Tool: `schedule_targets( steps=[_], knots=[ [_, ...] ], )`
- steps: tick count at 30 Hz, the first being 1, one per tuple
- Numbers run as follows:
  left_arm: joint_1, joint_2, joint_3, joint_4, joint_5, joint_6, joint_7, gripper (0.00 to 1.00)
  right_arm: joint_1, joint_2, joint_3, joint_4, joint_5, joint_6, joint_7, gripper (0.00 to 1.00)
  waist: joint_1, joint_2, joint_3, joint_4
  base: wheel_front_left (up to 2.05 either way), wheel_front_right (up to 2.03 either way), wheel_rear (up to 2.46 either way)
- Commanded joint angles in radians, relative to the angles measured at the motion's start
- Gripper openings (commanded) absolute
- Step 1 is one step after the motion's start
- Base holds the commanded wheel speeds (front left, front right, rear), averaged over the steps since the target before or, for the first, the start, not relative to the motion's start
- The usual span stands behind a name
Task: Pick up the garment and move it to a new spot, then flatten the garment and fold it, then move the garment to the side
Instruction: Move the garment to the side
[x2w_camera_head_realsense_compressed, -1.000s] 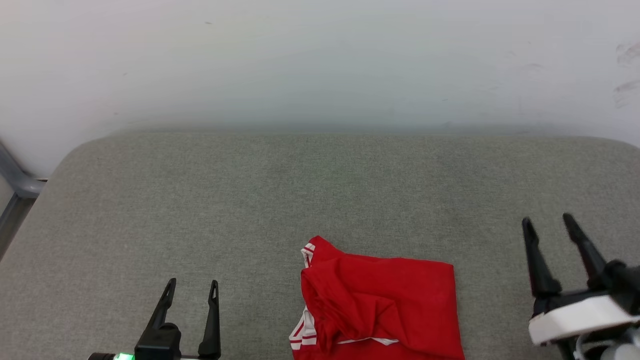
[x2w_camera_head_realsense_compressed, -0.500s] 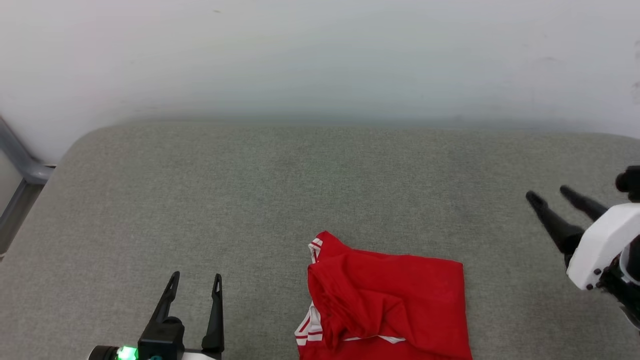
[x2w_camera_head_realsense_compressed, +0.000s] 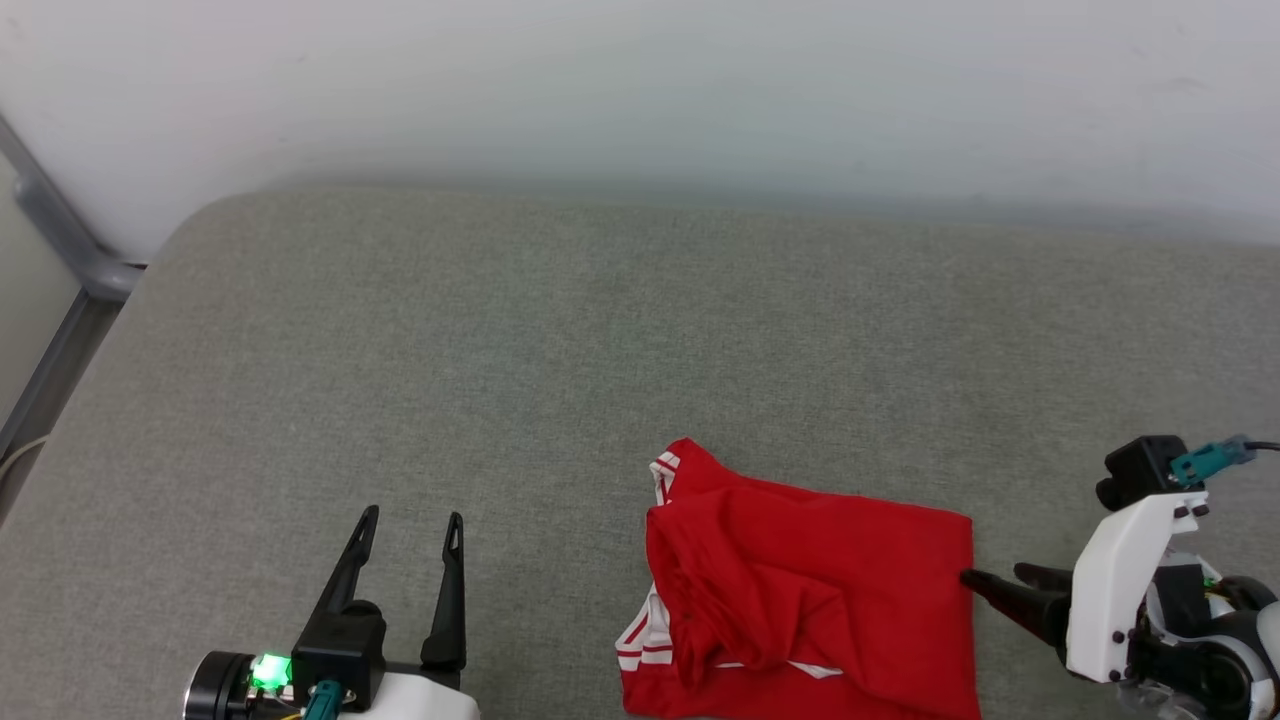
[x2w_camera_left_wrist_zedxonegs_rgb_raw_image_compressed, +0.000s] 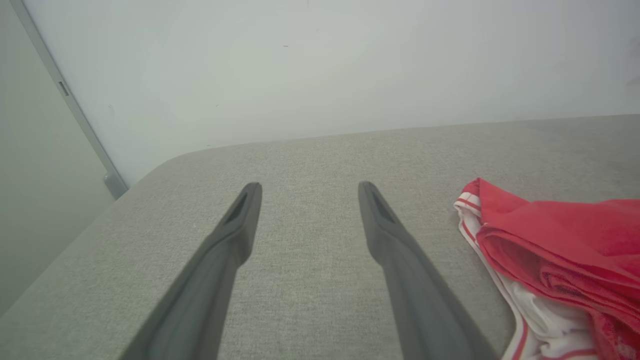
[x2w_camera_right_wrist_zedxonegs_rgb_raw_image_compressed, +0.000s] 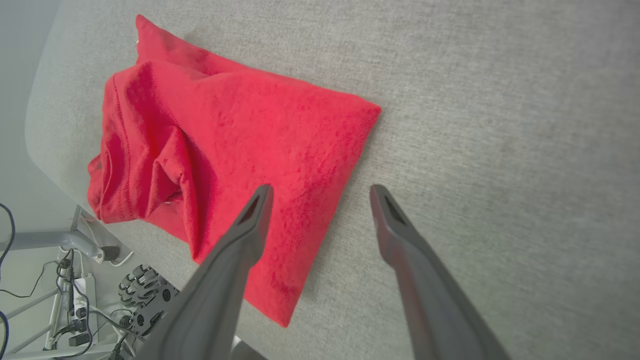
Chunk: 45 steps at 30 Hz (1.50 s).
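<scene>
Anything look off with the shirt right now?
The garment is folded but untidy: its left end is bunched, with white striped trim poking out, and it lies right at the near edge of the grey pad. Nothing torn or spilled.

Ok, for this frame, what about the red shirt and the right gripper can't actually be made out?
Red jersey shirt with striped white trim: near edge cut off by the head view's bottom edge, and its right part by the left wrist view's right edge.
Any print on it: folded layers show plain red outward.
Right gripper: open, astride the shirt's edge on the grey fabric cushion; touching or hovering cannot be told.
</scene>
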Motion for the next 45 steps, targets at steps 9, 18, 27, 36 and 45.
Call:
schedule_targets(
  steps=[9, 18, 27, 36, 45],
  knots=[
    [-0.052, -0.008, -0.008, 0.007, 0.000, -0.009, -0.005, 1.00, -0.008, 0.053, 0.052, 0.134, 0.018, -0.001, -0.055, 1.00, 0.0000, 0.0000, 0.066, 0.040, 0.00, 0.00, 0.00],
    [-0.081, -0.009, -0.007, 0.014, -0.001, -0.015, -0.005, 1.00, -0.020, 0.097, 0.172, 0.234, 0.038, -0.001, -0.121, 1.00, 0.0000, 0.0000, 0.098, 0.052, 0.00, 0.00, 0.00],
    [-0.082, -0.009, -0.002, 0.019, 0.000, -0.011, -0.005, 1.00, -0.065, 0.055, 0.252, 0.211, 0.059, -0.001, -0.242, 0.00, 0.0000, 0.0000, 0.095, 0.048, 0.00, 0.00, 0.00],
    [-0.054, -0.011, 0.012, 0.015, -0.006, -0.004, -0.005, 1.00, -0.153, -0.048, 0.328, 0.100, 0.002, -0.001, -0.374, 0.00, 0.0000, 0.0000, 0.067, -0.016, 0.00, 0.00, 0.00],
    [-0.048, -0.014, 0.022, -0.003, -0.005, -0.001, -0.005, 1.00, -0.229, -0.158, 0.343, -0.018, -0.058, -0.001, -0.384, 0.00, 0.0000, 0.0000, 0.073, -0.143, 0.00, 0.00, 0.00]
  ],
)
